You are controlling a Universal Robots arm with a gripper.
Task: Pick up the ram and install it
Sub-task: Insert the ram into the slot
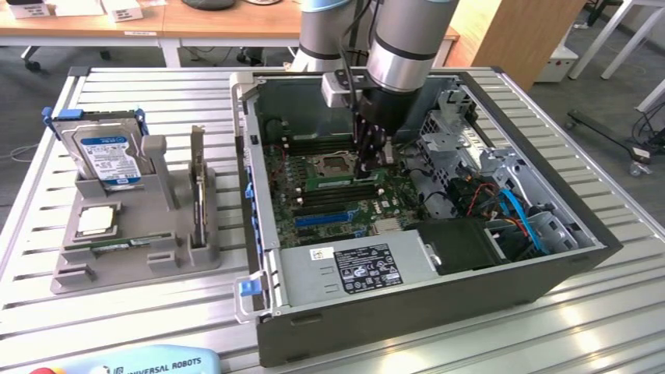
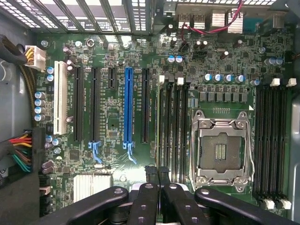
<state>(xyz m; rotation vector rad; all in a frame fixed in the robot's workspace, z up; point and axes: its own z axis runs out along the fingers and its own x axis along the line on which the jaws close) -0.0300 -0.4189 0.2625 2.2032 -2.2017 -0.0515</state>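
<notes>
Fingers (image 2: 146, 204) closed together over memory slots (image 2: 174, 131); any load hidden.

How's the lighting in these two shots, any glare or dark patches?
Exterior view: soft even light, pale sheen on the slatted table, case interior shaded beneath the arm. Wrist view: motherboard evenly lit, bright glare on the silver heatsink, gripper dark in the foreground.

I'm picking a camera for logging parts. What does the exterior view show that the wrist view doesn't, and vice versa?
Exterior view: the hard drive and upright expansion card in the grey holder, plus the power supply. Wrist view: a white connector with yellow wires and a pink cable. Both: the CPU socket, the blue slot and the shut tool above the motherboard.
</notes>
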